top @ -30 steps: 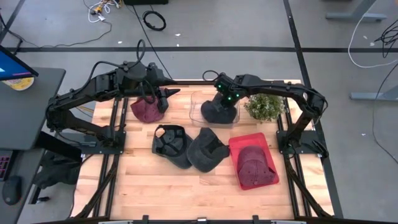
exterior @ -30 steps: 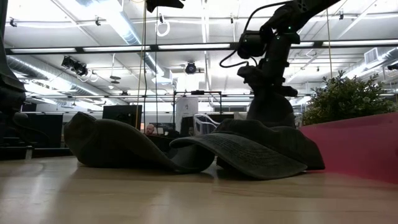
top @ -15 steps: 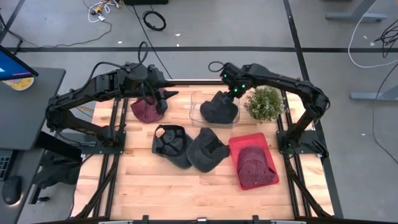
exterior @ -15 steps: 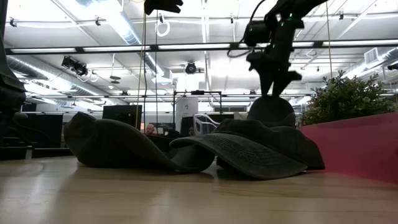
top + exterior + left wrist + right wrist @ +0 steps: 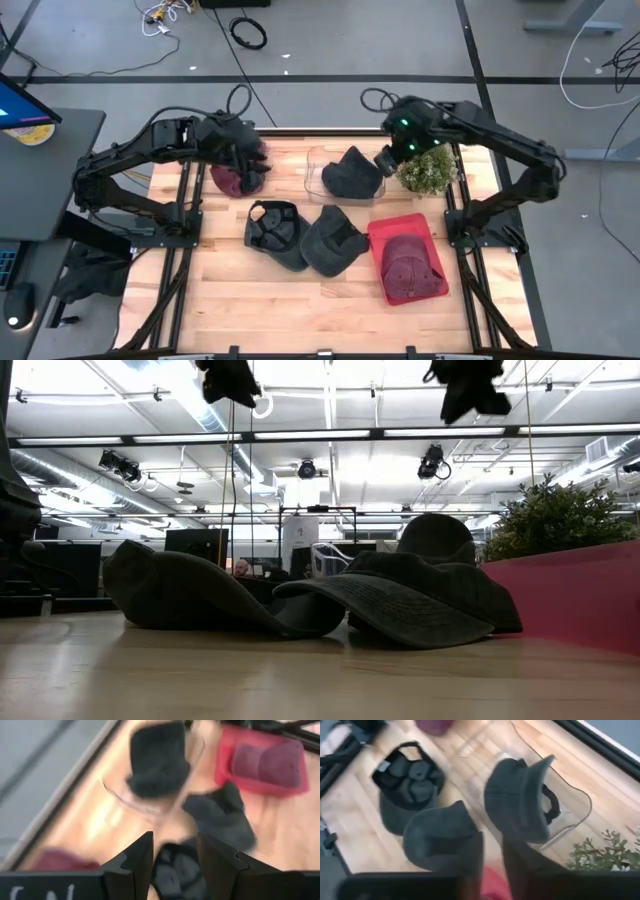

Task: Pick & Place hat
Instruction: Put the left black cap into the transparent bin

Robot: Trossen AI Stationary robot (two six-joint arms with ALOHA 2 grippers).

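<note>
Hats lie in several spots on the table. One dark cap (image 5: 352, 173) sits in the clear tray (image 5: 316, 180) at the back, with its brim pointing toward the left arm's side and its long way running across the table. The right gripper (image 5: 386, 160) hangs high, just beside that cap on the plant (image 5: 428, 170) side. Its fingers look close together and hold nothing. The left gripper (image 5: 248, 160) hangs over the maroon hat (image 5: 230, 178) at the back left. Its fingers (image 5: 137, 862) stand a little apart and are empty.

Two more dark hats (image 5: 305, 236) lie in the middle, touching. The right gripper seems a bit farther from them. Their long way runs side to side. Another maroon cap (image 5: 410, 264) rests in the red tray (image 5: 380, 235).
</note>
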